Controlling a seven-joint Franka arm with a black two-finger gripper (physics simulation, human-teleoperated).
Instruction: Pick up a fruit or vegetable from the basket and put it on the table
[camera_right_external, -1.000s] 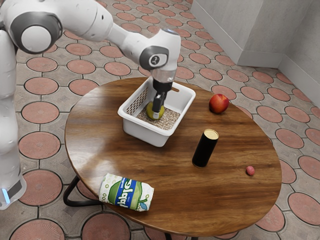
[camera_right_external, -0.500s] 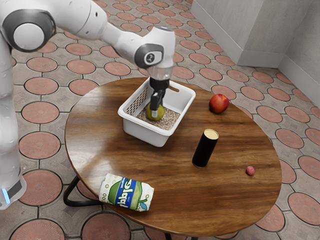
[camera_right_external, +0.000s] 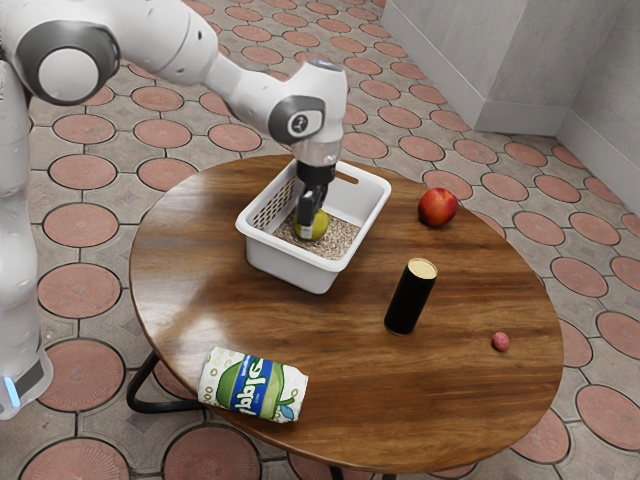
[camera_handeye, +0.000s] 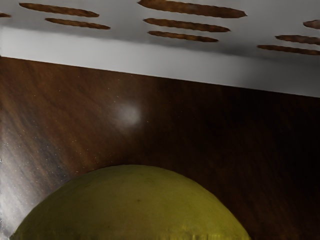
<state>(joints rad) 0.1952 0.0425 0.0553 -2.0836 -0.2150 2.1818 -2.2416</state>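
Observation:
A yellow-green fruit (camera_right_external: 319, 225) lies low inside the white basket (camera_right_external: 296, 262), toward the basket's slotted side wall. My gripper (camera_right_external: 308, 222) reaches down into the basket from above, its lower end against the fruit and covering part of it. Whether it grips the fruit cannot be made out. In the wrist view the rounded top of the fruit (camera_handeye: 135, 205) is large at the lower edge, close under my hand, and a white slotted wall of the basket (camera_handeye: 125, 50) stands beyond it.
On the round wooden table (camera_right_external: 480, 400) are a red apple (camera_right_external: 438, 207), an upright black can (camera_right_external: 409, 298), a small reddish fruit (camera_right_external: 501, 342) and a green-and-white packet lying down (camera_right_external: 253, 385). The basket's walls surround my gripper.
My hand has shifted a little toward the exterior view's left, and its tilt has changed slightly. The fruit remains low in the basket; the other objects have not moved.

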